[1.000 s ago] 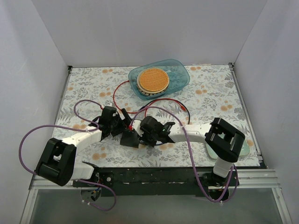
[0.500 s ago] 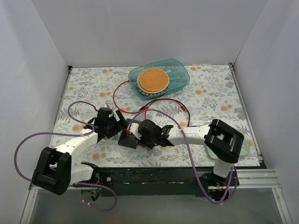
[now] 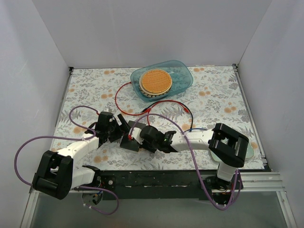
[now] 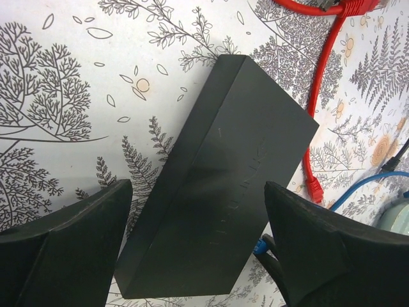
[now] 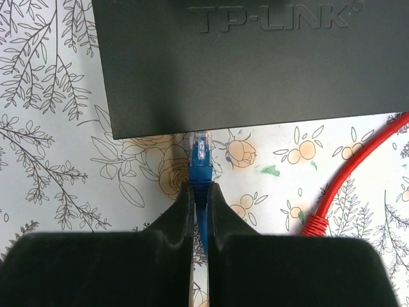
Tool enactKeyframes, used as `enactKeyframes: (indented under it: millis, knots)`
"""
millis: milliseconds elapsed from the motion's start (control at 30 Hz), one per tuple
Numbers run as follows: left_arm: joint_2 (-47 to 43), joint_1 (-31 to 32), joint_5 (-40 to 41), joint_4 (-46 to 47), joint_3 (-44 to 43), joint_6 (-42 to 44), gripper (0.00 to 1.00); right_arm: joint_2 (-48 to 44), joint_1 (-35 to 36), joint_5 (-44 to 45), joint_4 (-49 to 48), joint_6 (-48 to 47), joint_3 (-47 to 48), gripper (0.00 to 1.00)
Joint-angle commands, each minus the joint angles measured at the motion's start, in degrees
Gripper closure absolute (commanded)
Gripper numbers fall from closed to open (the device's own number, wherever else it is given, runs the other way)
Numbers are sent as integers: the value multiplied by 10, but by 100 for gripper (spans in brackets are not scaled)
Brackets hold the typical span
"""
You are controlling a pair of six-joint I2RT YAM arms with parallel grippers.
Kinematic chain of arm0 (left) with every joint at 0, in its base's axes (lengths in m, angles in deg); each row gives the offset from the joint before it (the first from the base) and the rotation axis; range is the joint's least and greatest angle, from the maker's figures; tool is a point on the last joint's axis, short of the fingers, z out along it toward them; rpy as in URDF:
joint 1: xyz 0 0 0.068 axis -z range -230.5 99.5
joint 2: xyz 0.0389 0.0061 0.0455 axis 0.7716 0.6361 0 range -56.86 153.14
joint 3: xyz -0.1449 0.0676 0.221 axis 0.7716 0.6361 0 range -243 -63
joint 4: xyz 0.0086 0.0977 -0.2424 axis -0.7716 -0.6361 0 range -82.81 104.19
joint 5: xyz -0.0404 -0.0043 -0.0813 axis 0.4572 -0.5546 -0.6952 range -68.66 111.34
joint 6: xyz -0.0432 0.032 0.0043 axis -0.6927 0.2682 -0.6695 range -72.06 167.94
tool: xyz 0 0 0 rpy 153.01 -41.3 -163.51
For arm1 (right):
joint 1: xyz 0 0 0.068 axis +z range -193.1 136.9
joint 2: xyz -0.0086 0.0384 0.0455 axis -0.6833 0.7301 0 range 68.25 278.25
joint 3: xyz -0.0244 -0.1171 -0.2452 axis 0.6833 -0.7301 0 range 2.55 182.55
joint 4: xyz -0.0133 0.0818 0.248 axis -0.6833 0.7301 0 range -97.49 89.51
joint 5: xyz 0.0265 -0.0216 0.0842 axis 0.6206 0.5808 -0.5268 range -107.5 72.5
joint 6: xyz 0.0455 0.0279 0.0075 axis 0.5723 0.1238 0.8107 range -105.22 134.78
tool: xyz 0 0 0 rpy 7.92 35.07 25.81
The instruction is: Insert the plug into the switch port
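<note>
The switch (image 4: 217,185) is a flat black box lying on the floral table; in the top view the switch (image 3: 128,142) sits between the two arms. My left gripper (image 4: 198,188) is open, one finger on each side of the switch, hovering over it. My right gripper (image 5: 199,188) is shut on the blue plug (image 5: 200,157), holding it by its boot. The plug's clear tip meets the switch's near edge (image 5: 192,125); the ports themselves are hidden. The blue plug (image 4: 259,245) also peeks out beside the switch in the left wrist view.
A red cable (image 3: 164,107) loops across the table behind the switch, one red end (image 5: 314,224) close to the right of the plug. A blue tray (image 3: 183,76) with an orange disc stands at the back. A pale green pad (image 3: 248,151) lies at right.
The left gripper has shifted slightly left and toward the near edge. The switch has moved slightly with it. The left gripper's fingers have narrowed a little around the switch.
</note>
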Motion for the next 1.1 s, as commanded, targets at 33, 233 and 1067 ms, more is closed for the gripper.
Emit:
enactKeyframes:
  millis: [33, 233, 1067]
  knots:
    - [8, -5, -15, 8, 11, 4, 17, -14, 5, 21, 12, -3, -22, 99]
    - [14, -5, -20, 9, 12, 7, 16, -20, 5, 42, 20, -12, -32, 99]
    - [22, -6, -38, 20, 15, 4, 17, 7, 30, 28, 22, -13, -3, 99]
